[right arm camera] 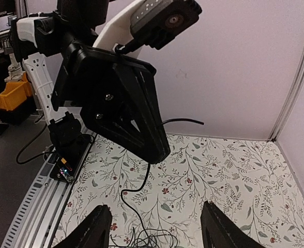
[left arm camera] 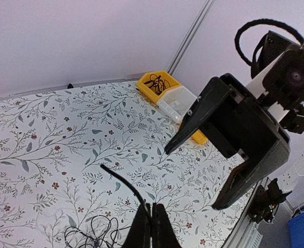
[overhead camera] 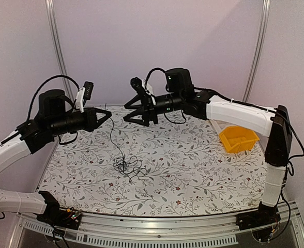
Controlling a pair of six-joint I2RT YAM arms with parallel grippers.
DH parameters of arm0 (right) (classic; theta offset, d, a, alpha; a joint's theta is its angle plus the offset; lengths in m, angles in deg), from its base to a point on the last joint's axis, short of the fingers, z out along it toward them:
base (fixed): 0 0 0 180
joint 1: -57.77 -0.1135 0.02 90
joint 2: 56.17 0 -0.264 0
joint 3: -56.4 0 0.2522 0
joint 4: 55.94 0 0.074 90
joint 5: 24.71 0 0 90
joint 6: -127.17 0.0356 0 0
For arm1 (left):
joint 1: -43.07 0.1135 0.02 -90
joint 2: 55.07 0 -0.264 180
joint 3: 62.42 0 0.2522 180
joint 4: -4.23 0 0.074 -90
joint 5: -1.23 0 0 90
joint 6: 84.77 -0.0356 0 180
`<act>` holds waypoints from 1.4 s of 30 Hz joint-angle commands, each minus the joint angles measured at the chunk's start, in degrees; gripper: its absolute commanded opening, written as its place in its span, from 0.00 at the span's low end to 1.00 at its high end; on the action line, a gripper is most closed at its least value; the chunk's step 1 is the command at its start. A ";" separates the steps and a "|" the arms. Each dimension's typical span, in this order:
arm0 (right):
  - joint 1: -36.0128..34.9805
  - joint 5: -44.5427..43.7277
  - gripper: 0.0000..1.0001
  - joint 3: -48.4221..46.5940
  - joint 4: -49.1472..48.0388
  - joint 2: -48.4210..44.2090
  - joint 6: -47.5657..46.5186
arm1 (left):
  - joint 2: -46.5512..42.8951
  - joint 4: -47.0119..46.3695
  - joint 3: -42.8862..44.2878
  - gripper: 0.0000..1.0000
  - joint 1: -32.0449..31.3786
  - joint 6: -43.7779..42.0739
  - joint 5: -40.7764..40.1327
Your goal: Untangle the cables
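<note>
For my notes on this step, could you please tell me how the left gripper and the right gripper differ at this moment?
The left gripper is shut, while the right gripper stands wide open. The left gripper pinches a cable strand that hangs down to the bunch on the table; the right gripper holds nothing. Both hover above the table, tips facing each other.

The cables (overhead camera: 126, 166) lie bunched just nearer than the table's (overhead camera: 193, 191) middle, and one strand (overhead camera: 114, 137) climbs from them to the left gripper (overhead camera: 109, 114), crossing the air over the left half. The right gripper (overhead camera: 125, 113) hangs just beside it toward the right edge, leaving a narrow gap. A yellow bin (overhead camera: 238, 138) stands at the right edge, with bare cloth between it and the bunch.
</note>
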 commanded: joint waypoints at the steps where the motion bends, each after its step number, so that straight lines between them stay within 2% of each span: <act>1: -1.91 4.48 0.64 -0.44 -2.81 4.86 9.08 | 0.25 -2.45 2.53 0.00 -0.42 1.58 -0.98; 5: -3.48 3.65 0.67 1.09 -8.03 7.59 14.38 | -0.58 -2.71 3.08 0.00 -0.41 3.46 -3.35; 9: -4.26 1.08 0.64 -0.28 -10.96 12.73 20.38 | -1.42 -3.21 3.80 0.00 -0.42 5.83 -3.83; 13: -4.40 2.64 0.32 -3.41 -13.63 18.60 23.27 | -1.17 -0.39 7.03 0.00 -0.57 6.59 -3.74; 16: -4.64 2.73 0.25 -4.38 -14.53 22.56 24.67 | -0.92 2.31 11.24 0.00 -0.65 6.39 -4.46; 20: -4.93 1.63 0.08 -3.78 -14.71 25.95 25.23 | 0.28 6.05 20.69 0.00 -0.74 5.32 -6.04; 25: -4.84 -1.56 0.07 -2.02 -13.87 28.00 25.64 | 4.69 10.43 37.07 0.00 -0.79 1.74 -8.76; 34: -4.85 -5.78 0.05 3.76 -12.50 28.78 25.92 | 18.27 15.91 72.15 0.00 -0.83 -4.69 -9.87; 37: -4.81 -7.18 0.05 5.31 -11.78 28.68 24.45 | 20.10 12.66 77.10 0.00 -0.85 -4.78 -10.05; 40: -4.72 -9.14 0.04 6.40 -10.95 28.52 23.02 | 19.94 7.60 77.42 0.00 -0.83 -4.33 -10.78; 42: -4.73 -9.97 0.08 7.03 -10.36 28.51 21.71 | 19.84 4.74 77.79 0.00 -0.85 -4.39 -11.33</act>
